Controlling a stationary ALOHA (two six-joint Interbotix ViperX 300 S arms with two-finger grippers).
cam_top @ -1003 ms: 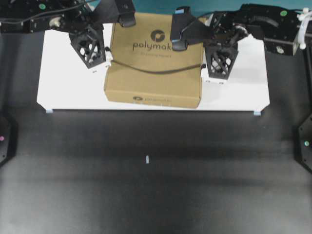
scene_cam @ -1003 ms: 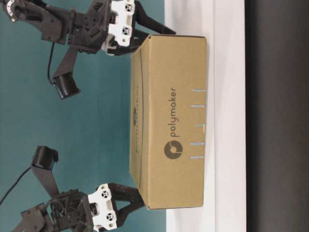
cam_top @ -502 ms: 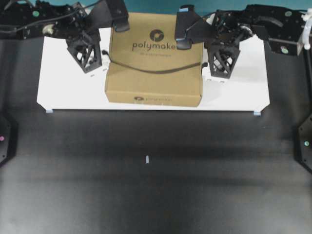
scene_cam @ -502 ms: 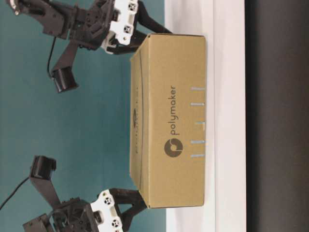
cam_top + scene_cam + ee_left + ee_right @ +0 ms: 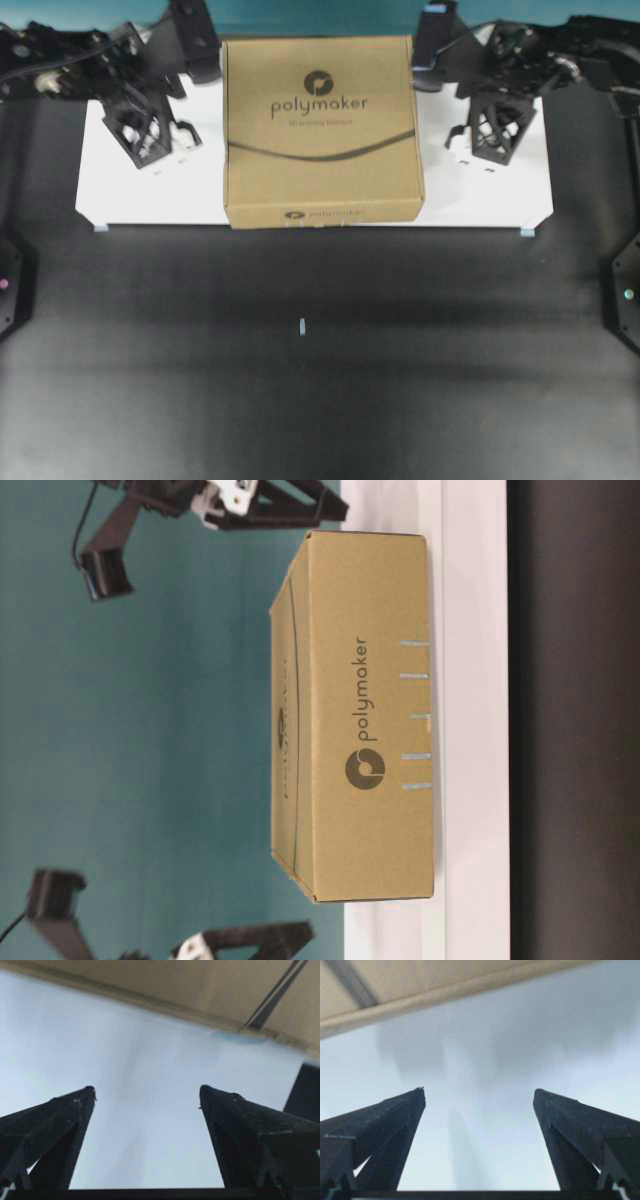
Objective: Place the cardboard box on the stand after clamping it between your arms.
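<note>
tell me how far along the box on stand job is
Done, by the look of it: the cardboard box sits flat on the stand, its front edge slightly over the stand's front edge. In hand: nothing. The left end effector and right end effector are open, each apart from the box's sides. Left: only clearing the arms away.

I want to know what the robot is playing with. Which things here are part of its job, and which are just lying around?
Part of the job:
- cardboard box, sitting on the stand
- white stand
- left gripper, open, off the box
- right gripper, open, off the box

Just lying about:
- small white speck on the black table
</note>
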